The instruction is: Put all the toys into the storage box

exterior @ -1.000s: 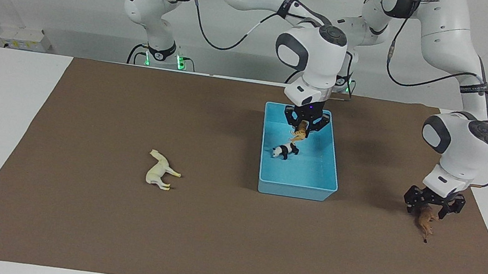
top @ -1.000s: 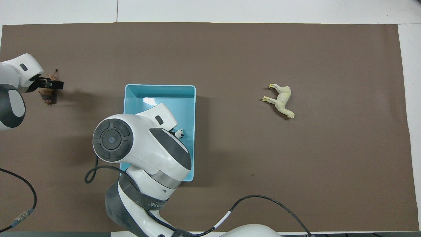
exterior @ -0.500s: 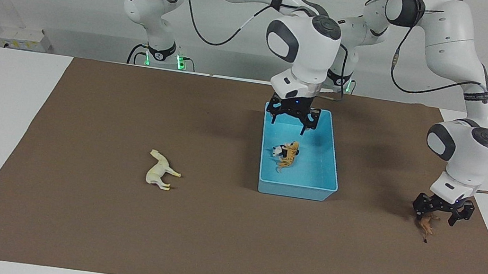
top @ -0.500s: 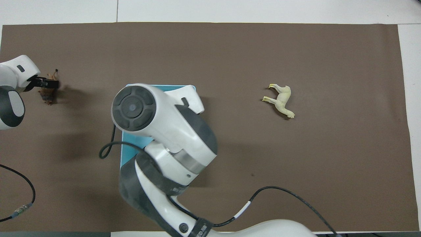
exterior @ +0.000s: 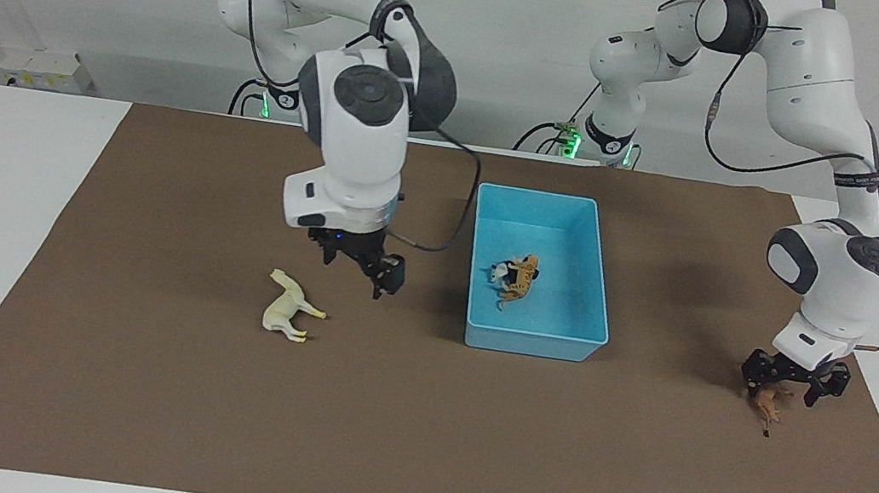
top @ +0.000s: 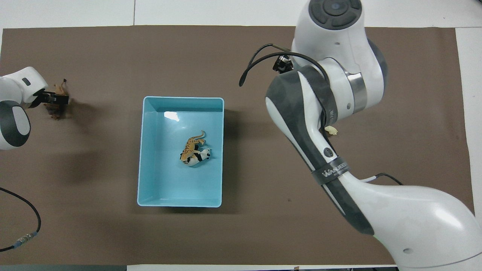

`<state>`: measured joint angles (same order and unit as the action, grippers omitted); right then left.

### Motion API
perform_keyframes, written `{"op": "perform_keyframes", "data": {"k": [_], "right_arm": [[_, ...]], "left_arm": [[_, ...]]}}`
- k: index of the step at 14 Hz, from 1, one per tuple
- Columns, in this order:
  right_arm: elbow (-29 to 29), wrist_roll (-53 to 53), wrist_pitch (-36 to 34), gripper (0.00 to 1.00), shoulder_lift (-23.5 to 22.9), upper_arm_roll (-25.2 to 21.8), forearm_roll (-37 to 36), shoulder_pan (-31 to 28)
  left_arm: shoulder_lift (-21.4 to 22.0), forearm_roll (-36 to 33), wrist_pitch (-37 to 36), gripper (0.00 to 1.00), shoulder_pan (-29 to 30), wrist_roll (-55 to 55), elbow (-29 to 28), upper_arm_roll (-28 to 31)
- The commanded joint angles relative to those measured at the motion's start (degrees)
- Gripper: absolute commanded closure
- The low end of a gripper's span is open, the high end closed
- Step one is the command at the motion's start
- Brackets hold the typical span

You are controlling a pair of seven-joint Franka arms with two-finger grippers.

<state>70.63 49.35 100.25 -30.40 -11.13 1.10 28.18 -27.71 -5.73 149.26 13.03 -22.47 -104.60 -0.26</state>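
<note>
The light-blue storage box (exterior: 533, 340) stands mid-table on the brown mat. The orange tiger (exterior: 521, 279) lies in it against the panda (exterior: 500, 271). Both also show in the overhead view: the tiger (top: 191, 144), the panda (top: 200, 157) and the box (top: 180, 100). The cream horse (exterior: 286, 313) lies on the mat toward the right arm's end. My right gripper (exterior: 362, 266) hangs open and empty over the mat between the horse and the box. My left gripper (exterior: 788, 388) is low, open, straddling the brown lion (exterior: 767, 406) at the left arm's end.
The brown mat (exterior: 413, 432) covers most of the white table. In the overhead view my right arm (top: 320, 113) hides nearly all of the horse, and the lion (top: 56, 111) peeks out beside my left gripper (top: 52, 99).
My right gripper let go of the tiger into the box, then swung out of the box toward the horse. My left gripper sank lower over the lion.
</note>
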Motion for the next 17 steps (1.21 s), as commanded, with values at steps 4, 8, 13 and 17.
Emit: {"op": "perform_keyframes", "data": {"k": [4, 8, 13, 17], "right_arm": [[27.8, -6.0, 22.6, 0.00, 7.4, 0.7, -0.2, -4.9], [32.2, -8.1, 26.8, 0.00, 7.3, 0.7, -0.1, -5.4], [35.2, -9.3, 32.9, 0.00, 5.4, 0.7, 0.0, -5.4], [36.4, -8.9, 35.1, 0.00, 5.3, 0.7, 0.0, -6.1]], "left_arm": [[-0.1, -1.2, 3.9, 0.00, 1.5, -0.5, -2.0, -0.5], [-0.2, -1.3, 4.1, 0.00, 1.5, -0.5, -2.4, -0.5], [-0.2, -1.2, 4.0, 0.67, 1.1, -0.3, -2.6, -0.5], [-0.1, -1.2, 3.0, 1.00, 0.7, -0.2, -2.5, -0.5]]}}
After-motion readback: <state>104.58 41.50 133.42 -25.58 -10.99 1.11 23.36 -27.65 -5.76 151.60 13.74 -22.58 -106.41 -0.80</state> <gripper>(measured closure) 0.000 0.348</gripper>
